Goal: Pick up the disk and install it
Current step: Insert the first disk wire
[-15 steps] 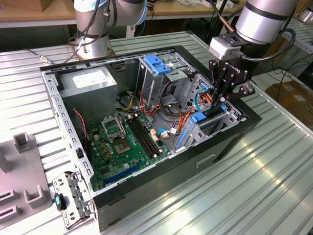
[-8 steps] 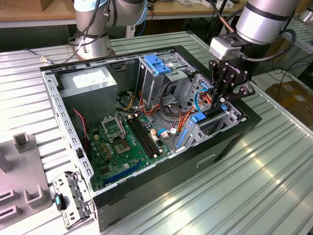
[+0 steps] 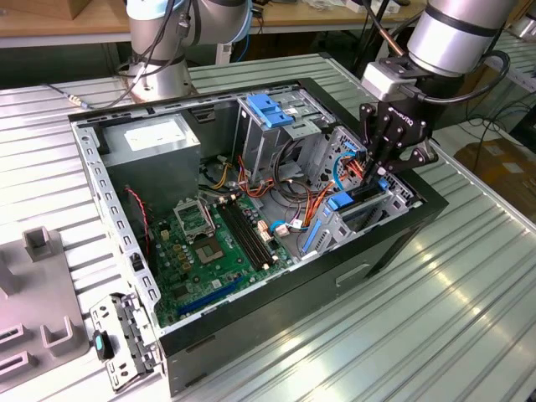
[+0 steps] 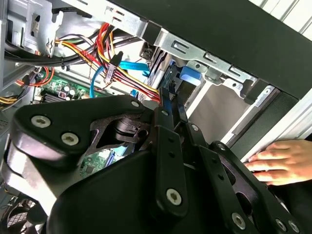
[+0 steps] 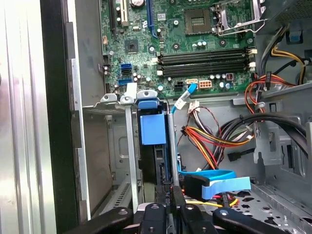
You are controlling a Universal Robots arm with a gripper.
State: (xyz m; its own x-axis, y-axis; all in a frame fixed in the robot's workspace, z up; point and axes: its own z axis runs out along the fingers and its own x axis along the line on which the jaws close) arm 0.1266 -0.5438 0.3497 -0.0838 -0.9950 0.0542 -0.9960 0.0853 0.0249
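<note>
I am in the installing step: the pick-up looks done, and the black two-fingered gripper is down inside the open black desktop computer case, over the grey sheet-metal drive bay at the exterior view's right end of the case, beside the green motherboard. In the first wrist view the flat silver hard drive in blue plastic rails, the disk, is seen edge-on as a thin dark slab partly inside the bay. What I take for its blue rail tabs are at the gripped end, one on each side of my fingers. The jaws are drawn nearly together and, as far as I can judge, pinch the disk's thin trailing edge; I cannot see the contact itself clearly. The disk stands on edge with its broad faces upright. Its long axis runs from the gripper straight down the slot, with the leading end pointing into the bay and the gripped end toward the arm. I judge it is not fully seated. What is left calls for a straight push along that axis, kept square to the bay walls so the rails do not bind, and kept clear of the red, yellow and blue cable bundle just beside it. A person's hand rests at the case's outer edge, so I would go gently.
</note>
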